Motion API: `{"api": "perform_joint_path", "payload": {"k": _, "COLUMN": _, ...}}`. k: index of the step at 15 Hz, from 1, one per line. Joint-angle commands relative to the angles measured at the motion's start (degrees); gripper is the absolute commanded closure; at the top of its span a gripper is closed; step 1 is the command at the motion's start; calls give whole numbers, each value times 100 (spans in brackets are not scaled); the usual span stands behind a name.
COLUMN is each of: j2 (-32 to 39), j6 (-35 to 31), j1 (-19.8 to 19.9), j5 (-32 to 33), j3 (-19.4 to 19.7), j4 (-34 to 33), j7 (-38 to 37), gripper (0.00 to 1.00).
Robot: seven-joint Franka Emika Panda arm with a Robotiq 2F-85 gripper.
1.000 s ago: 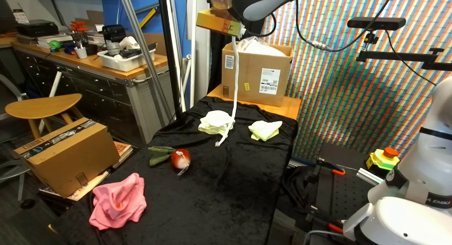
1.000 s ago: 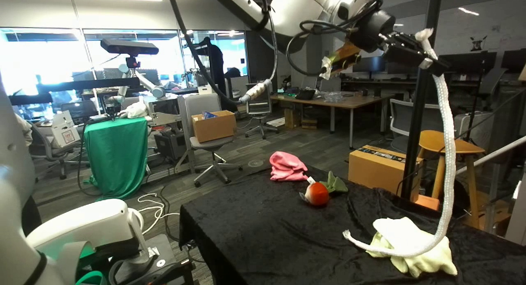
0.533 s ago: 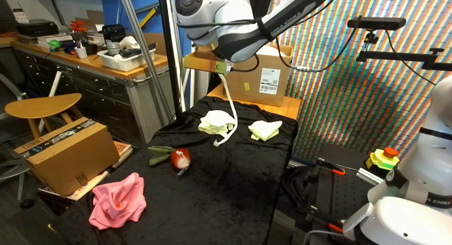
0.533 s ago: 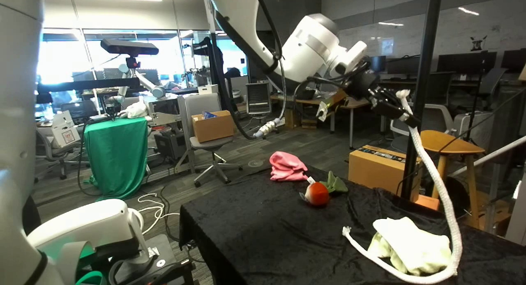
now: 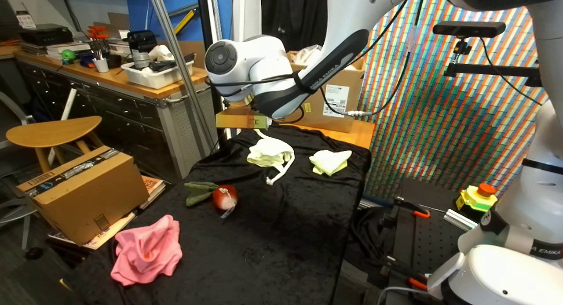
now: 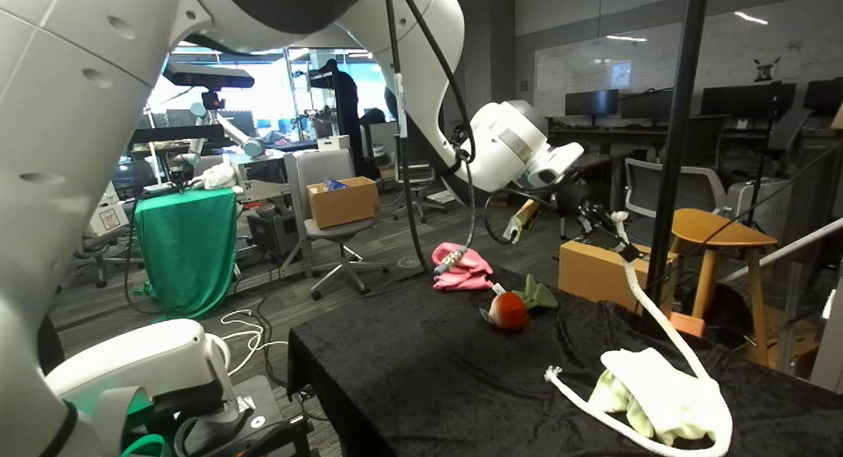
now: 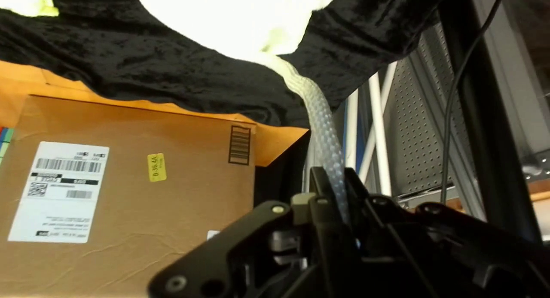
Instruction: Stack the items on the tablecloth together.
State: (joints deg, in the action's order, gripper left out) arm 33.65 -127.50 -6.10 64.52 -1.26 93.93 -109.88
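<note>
end effector [image 7: 334, 177] lower now, rope [image 7: 323, 117] (white) still clamped; pink cloth [image 5: 147, 252] unmoved

The widest open room lies across the black-draped surface [image 5: 272, 248], between the pink cloth [image 5: 147, 252] and the smaller yellow cloth [image 5: 329, 161] — a hand could pass there, skirting the red toy vegetable [image 5: 225, 197]. The braided white rope [image 7: 323, 120] slants from the jaws and bends round the larger pale cloth [image 5: 266, 152], narrowing the gap to the yellow one. The cardboard box [image 7: 184, 195] walls one end; a black post [image 6: 678, 114] rises beyond a side edge.
</note>
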Motion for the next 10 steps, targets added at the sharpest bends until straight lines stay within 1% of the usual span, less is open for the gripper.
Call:
{"api": "perform_joint_path", "payload": {"k": 1, "j2": 493, "j6": -420, "j1": 0, "j5": -162, "j3": -12, "j4": -426, "j7": 565, "gripper": 90}}
{"api": "perform_joint_path", "payload": {"k": 3, "j2": 595, "j6": -666, "j1": 30, "j5": -300, "j3": -18, "j4": -320, "j7": 857, "gripper": 90}}
{"api": "perform_joint_path", "payload": {"k": 5, "j2": 674, "j6": -1003, "j1": 143, "j5": -573, "j3": -77, "j4": -150, "j7": 1326, "gripper": 90}}
{"api": "perform_joint_path", "payload": {"k": 8, "j2": 743, "j6": -1350, "j1": 288, "j5": -1225, "j3": -103, "j4": 171, "j7": 2225, "gripper": 90}}
{"api": "perform_joint_path", "payload": {"k": 10, "j2": 747, "j6": -1486, "j1": 405, "j5": -1779, "j3": -118, "j4": 425, "j7": 2939, "gripper": 90}}
